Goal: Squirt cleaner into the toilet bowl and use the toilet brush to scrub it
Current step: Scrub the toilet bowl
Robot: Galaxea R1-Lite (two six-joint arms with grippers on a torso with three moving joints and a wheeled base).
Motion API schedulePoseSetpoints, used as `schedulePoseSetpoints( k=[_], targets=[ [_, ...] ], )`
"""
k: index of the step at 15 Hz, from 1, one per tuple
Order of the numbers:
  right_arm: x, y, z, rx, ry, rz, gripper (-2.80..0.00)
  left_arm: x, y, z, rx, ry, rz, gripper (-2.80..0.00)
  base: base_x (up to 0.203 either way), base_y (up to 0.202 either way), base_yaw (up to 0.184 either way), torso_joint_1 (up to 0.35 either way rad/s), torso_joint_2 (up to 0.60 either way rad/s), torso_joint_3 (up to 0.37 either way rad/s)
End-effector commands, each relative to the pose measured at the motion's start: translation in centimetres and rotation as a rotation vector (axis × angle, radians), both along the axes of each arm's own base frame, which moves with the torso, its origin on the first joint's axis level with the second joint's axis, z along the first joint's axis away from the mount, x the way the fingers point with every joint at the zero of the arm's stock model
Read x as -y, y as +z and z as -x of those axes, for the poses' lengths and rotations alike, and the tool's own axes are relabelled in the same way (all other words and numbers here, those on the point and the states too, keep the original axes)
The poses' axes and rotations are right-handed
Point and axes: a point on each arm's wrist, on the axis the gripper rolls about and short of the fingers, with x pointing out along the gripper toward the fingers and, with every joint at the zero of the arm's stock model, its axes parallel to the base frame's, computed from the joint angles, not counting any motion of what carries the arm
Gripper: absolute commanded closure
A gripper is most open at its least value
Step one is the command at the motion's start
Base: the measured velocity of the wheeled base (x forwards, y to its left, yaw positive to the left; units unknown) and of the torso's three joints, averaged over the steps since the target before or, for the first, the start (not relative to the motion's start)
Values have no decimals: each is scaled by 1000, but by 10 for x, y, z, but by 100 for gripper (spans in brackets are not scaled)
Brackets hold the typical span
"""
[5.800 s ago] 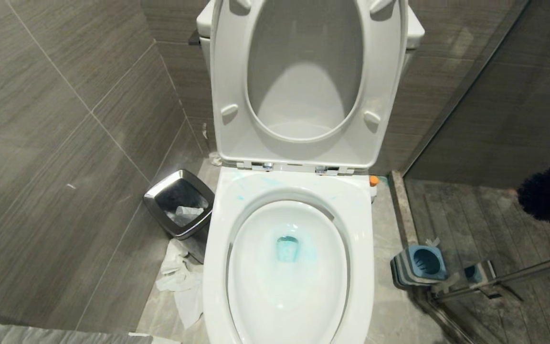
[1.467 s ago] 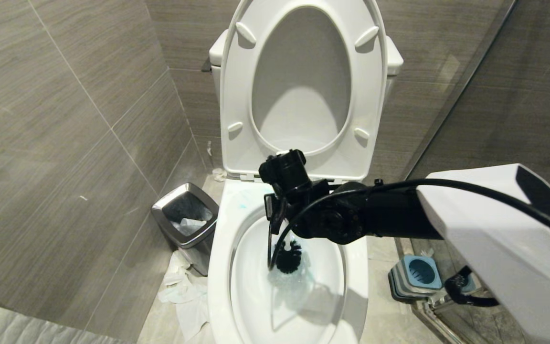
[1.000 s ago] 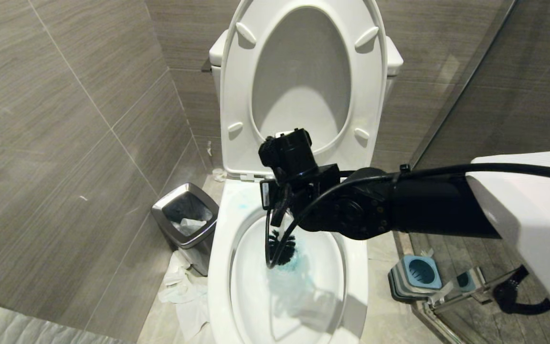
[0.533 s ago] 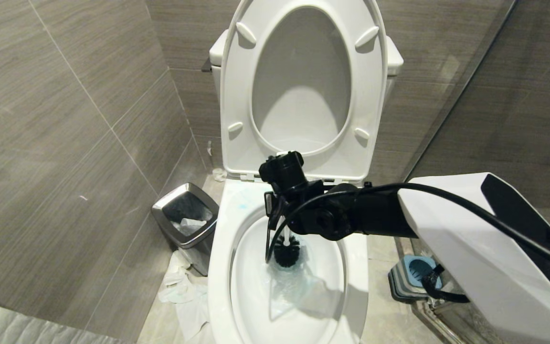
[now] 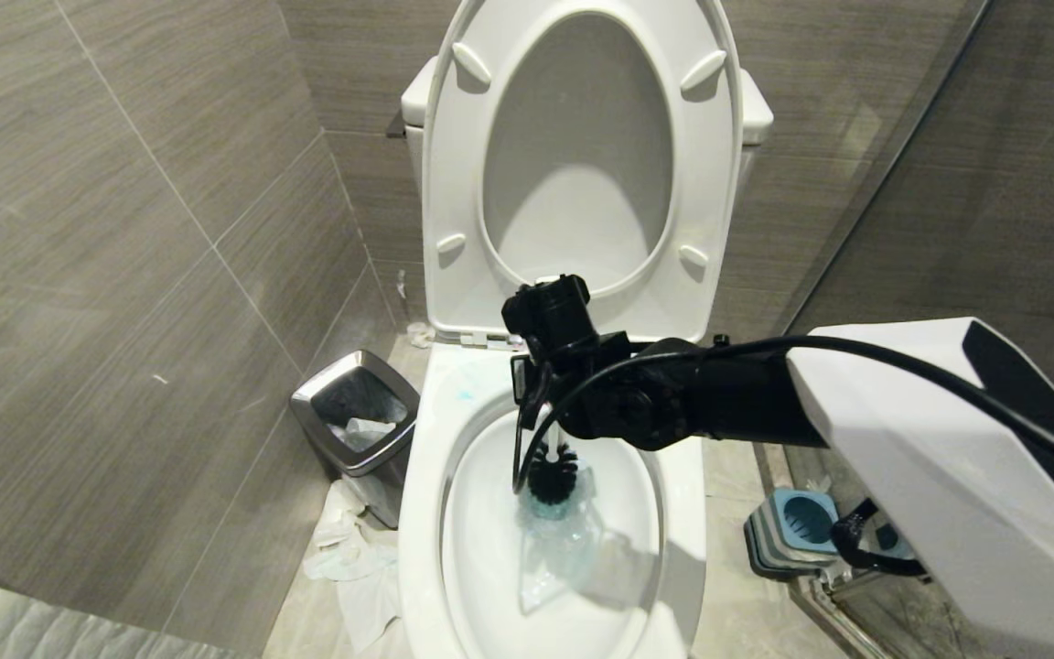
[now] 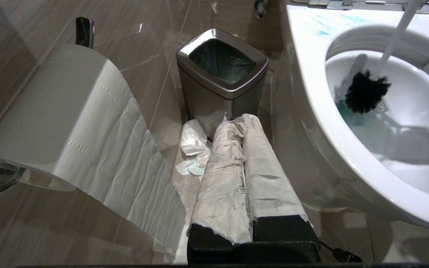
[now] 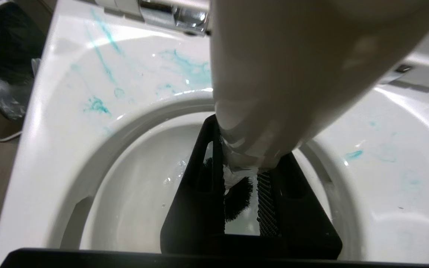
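One toilet brush [image 5: 552,473] in right tool [image 7: 241,175], (apparently clamped)

The toilet bowl [image 5: 417,549] fills the lower centre of the head frame, its seat [image 5: 719,183] raised behind it at upper centre. The toilet brush [image 5: 552,471] head sits inside the basin, below the right claw [image 5: 536,403]. A bin [image 5: 358,412] stands left of the bowl, paper [image 5: 349,563] on the floor before it. The brush holder [image 5: 797,531] lies at lower right.

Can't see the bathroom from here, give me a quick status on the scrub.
Right gripper shut on brush, head down in bowl amid blue cleaner. Left gripper shut, parked beside bowl. Nothing in the way.
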Motion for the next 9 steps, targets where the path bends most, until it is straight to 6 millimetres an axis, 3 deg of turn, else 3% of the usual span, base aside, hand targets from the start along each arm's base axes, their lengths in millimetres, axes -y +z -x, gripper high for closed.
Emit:
schedulePoseSetpoints(
  k=[1, 9],
  targets=[
    [10, 32, 11, 36, -3, -32, 0, 0, -2, -1, -9, 1, 0, 0, 0, 0, 0, 0, 0, 0],
    [1, 18, 0, 35, 2, 13, 0, 0, -2, -1, -9, 1, 0, 0, 0, 0, 0, 0, 0, 0]
  ],
)
